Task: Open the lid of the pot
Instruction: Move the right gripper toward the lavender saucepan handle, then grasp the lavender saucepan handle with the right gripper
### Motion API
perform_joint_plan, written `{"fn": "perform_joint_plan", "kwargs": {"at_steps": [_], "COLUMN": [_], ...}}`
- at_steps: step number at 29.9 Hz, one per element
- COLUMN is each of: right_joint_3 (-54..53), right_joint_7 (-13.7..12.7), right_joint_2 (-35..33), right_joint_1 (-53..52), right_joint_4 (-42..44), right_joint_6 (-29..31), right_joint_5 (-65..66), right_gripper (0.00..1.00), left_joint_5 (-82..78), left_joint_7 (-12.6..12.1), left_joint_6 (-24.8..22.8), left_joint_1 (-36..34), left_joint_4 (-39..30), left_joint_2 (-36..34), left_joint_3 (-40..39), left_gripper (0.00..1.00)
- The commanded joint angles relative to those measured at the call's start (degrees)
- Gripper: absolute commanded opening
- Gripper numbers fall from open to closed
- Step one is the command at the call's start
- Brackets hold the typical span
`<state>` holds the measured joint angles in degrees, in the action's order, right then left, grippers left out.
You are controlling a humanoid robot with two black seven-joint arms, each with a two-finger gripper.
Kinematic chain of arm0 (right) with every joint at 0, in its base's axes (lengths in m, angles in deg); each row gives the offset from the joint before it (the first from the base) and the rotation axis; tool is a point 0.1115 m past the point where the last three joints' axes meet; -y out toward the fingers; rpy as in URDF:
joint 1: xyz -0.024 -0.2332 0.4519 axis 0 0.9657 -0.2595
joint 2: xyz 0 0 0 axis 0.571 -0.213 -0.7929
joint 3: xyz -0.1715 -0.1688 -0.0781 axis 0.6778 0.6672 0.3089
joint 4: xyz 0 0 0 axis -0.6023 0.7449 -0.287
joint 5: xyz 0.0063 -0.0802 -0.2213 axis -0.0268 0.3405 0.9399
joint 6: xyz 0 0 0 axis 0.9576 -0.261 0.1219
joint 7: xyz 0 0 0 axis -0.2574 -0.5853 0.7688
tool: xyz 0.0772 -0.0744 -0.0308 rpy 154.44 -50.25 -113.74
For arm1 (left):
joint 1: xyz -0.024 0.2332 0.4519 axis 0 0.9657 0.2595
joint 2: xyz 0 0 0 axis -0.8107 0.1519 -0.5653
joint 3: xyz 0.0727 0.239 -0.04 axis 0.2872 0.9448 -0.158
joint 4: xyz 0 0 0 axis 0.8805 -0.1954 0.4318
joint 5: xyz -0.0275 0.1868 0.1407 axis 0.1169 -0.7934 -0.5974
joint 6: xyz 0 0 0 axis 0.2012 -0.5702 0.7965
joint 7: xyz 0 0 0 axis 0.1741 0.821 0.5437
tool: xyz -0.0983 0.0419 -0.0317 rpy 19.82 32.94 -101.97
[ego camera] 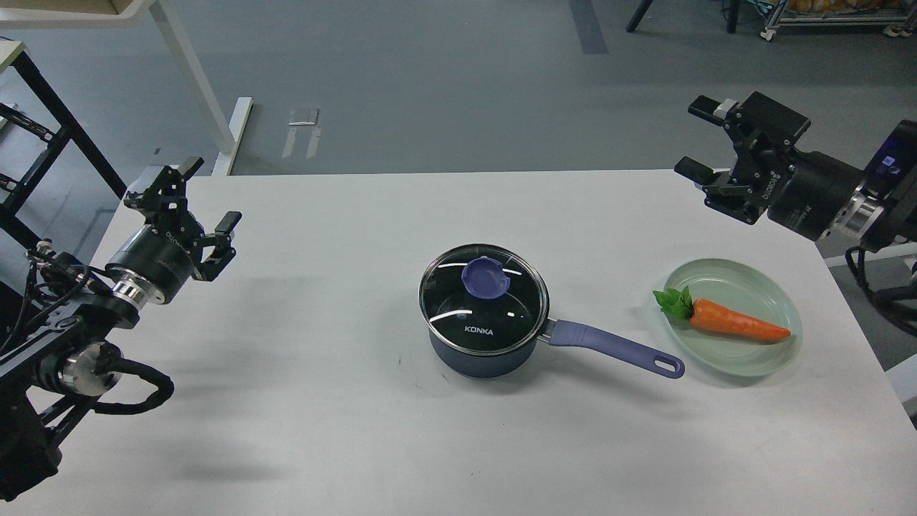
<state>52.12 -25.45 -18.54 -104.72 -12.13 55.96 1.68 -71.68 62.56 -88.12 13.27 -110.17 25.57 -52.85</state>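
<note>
A dark blue pot [483, 357] stands in the middle of the white table [344, 430]. Its glass lid [484, 304] lies closed on it, with a blue-purple knob [486, 277] on top. The pot's purple handle [612, 349] points right. My left gripper [192, 193] is open and empty, far to the left of the pot near the table's left edge. My right gripper [701, 139] is open and empty, raised at the far right above the table's back corner, well away from the lid.
A pale green plate [777, 294] with a toy carrot [723, 319] sits right of the pot handle. A black rack [43, 136] and a white table leg [193, 79] stand beyond the table's left back corner.
</note>
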Motion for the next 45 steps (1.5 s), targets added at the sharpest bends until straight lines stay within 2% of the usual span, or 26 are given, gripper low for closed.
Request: {"fn": "perform_joint_plan", "kwargs": {"at_steps": [1, 6, 13, 17, 27, 34, 36, 38, 42, 45], "right_joint_3": [0.47, 4.93, 24.62, 30.00, 35.72, 36.25, 36.25, 36.33, 36.42, 36.33], "right_joint_7": [0.00, 0.00, 0.00, 0.00, 0.00, 0.00, 0.00, 0.00, 0.00, 0.00], "right_joint_2": [-1.96, -2.05, -0.12, 1.55, 5.51, 8.32, 8.76, 8.85, 8.77, 8.76], "right_joint_1": [-4.86, -11.09, -22.87, -24.73, -23.86, -22.01, -22.01, -21.92, -21.75, -21.40], "right_joint_4": [-4.89, -9.65, -15.27, -16.33, -14.93, -11.24, -10.80, -10.45, -10.45, -10.53], "right_joint_6": [-0.21, -0.57, -5.40, -6.80, -7.42, -7.86, -7.95, -7.95, -7.95, -7.95], "right_joint_5": [16.58, 38.65, 56.58, 66.36, 70.15, 71.65, 71.73, 72.00, 72.35, 72.35], "right_gripper": [1.00, 1.00, 0.99, 0.99, 0.97, 0.93, 0.90, 0.83, 0.62, 0.59], "left_joint_5": [-1.05, -1.41, -1.41, -1.41, -1.41, -1.41, -1.41, -1.41, -1.41, -1.41], "left_joint_7": [0.49, 1.11, 1.11, 1.20, 1.20, 1.20, 1.20, 1.20, 1.20, 1.20], "left_joint_6": [-0.34, 0.01, 0.18, 0.27, 0.18, 0.27, 0.27, 0.27, 0.27, 0.27], "left_joint_1": [-0.02, -0.02, -0.02, -0.02, -0.02, -0.02, 0.06, 0.06, 0.06, 0.06], "left_joint_4": [-1.33, -3.44, -5.38, -6.08, -6.96, -7.49, -7.93, -8.54, -8.98, -8.98], "left_joint_2": [-0.02, -0.02, -0.55, -0.81, -0.99, -1.07, -1.34, -1.60, -1.78, -1.86], "left_joint_3": [0.00, 0.00, 0.00, 0.00, 0.00, 0.00, 0.00, 0.00, 0.00, 0.00], "left_gripper": [0.99, 0.99, 0.99, 0.99, 0.99, 0.99, 0.99, 0.99, 0.99, 0.99]}}
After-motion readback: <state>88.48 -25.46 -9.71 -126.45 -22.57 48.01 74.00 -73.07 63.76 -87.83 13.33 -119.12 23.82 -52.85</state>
